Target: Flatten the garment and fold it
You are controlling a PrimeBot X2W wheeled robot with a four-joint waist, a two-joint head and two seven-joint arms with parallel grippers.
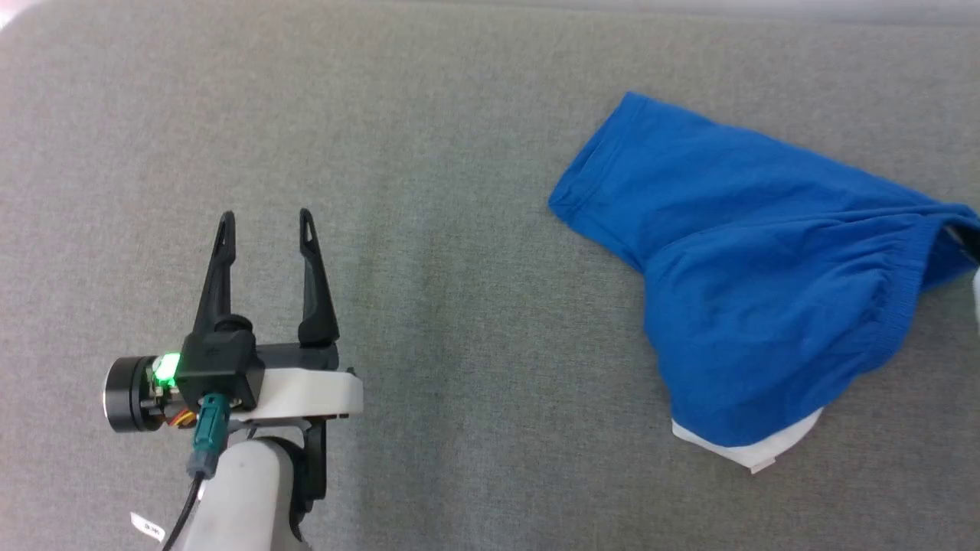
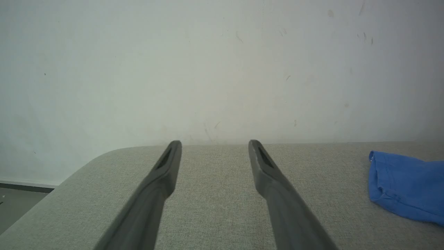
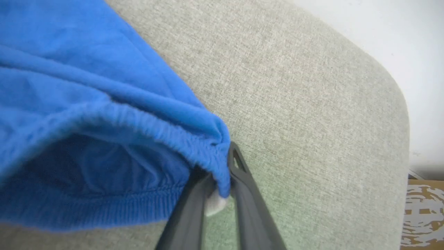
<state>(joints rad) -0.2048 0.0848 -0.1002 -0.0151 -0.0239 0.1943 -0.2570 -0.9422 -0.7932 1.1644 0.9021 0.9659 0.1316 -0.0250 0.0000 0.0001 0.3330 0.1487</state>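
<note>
The garment (image 1: 750, 283), bright blue shorts with a gathered elastic waistband and a bit of white showing at the near hem, lies crumpled on the right of the grey padded surface (image 1: 459, 153). My right gripper (image 3: 222, 166) is shut on the waistband's corner (image 3: 215, 152), which is pulled up taut; white fabric peeks out between the fingers. In the head view only a dark bit of this gripper (image 1: 968, 237) shows at the right edge. My left gripper (image 1: 266, 218) stands open and empty over bare surface, well left of the garment (image 2: 406, 187).
The padded surface ends in rounded corners (image 3: 381, 86), with a pale wall (image 2: 222, 69) close behind its far edge. A printed cardboard box (image 3: 423, 208) sits below the right corner. Wide bare surface lies between the left gripper and the garment.
</note>
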